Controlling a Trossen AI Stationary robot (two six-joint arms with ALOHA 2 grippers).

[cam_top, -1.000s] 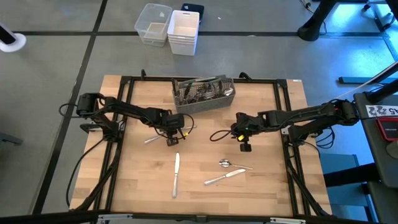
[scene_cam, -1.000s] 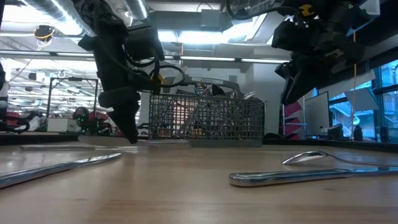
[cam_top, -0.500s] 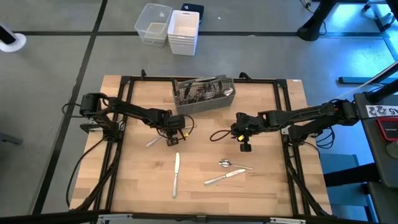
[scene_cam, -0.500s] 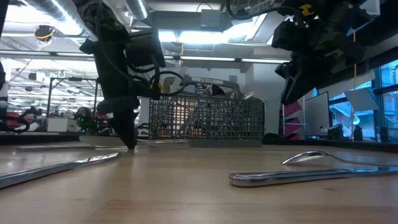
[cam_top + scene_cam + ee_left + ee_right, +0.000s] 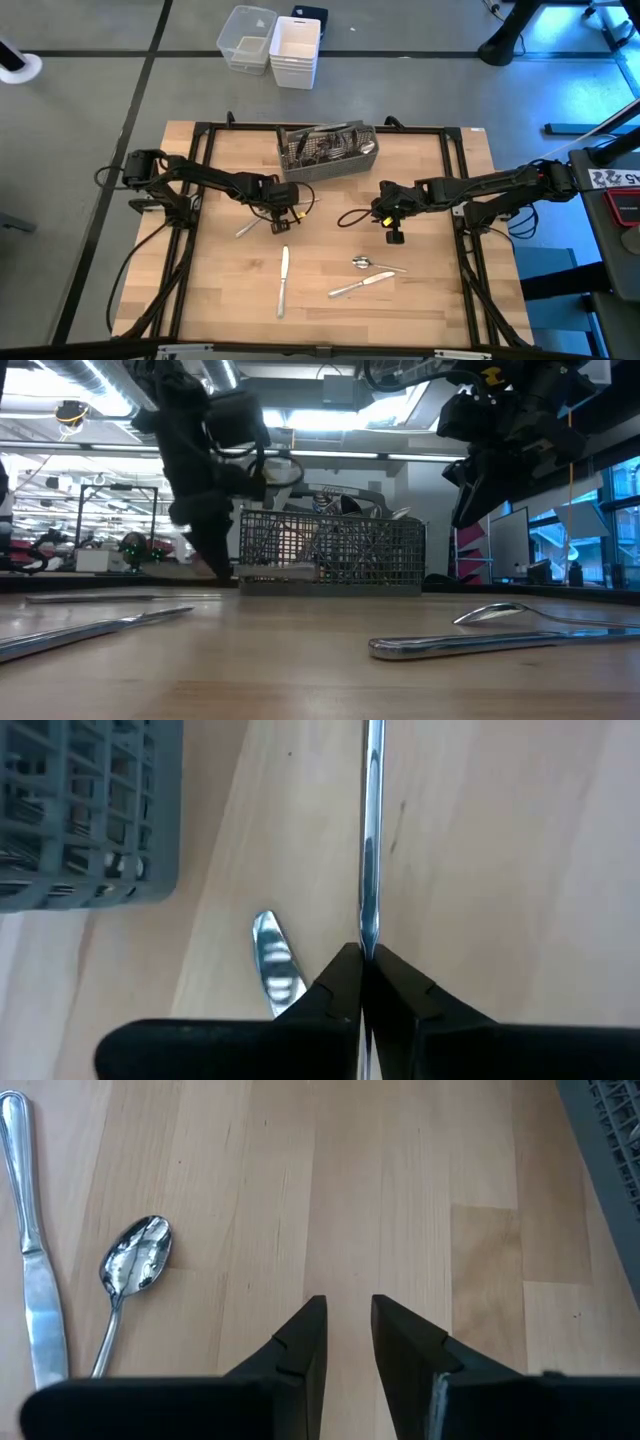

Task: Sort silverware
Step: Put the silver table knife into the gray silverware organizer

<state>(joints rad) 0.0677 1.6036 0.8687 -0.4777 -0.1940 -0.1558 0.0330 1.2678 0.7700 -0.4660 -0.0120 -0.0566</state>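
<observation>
My left gripper [image 5: 280, 222] is just near of the grey mesh caddy [image 5: 327, 152] and is shut on a slim silver piece of silverware [image 5: 370, 840]; I cannot tell its kind. A knife [image 5: 247, 228] lies flat beside the gripper, its end [image 5: 273, 960] close to the fingers. My right gripper [image 5: 395, 237] hangs open and empty above the table [image 5: 345, 1325]. A spoon [image 5: 365, 263] and a knife [image 5: 360, 285] lie near of it. Another knife [image 5: 283, 282] lies at the middle front. My left gripper pinches the slim piece's shaft [image 5: 366, 935] between its two fingertips, which come from above, slanting from the table's left. The shaft runs straight on beyond the fingertips, over the tabletop. The end behind the fingers is hidden by the gripper.
The caddy [image 5: 330, 550] holds several pieces of silverware and stands at the table's far middle. Two white bins [image 5: 272, 42] stand on the floor beyond the far edge. Bare wood lies between the two grippers and along the left side.
My left gripper has risen off the tabletop and gone a little toward the caddy, still shut. My right gripper has kept still.
</observation>
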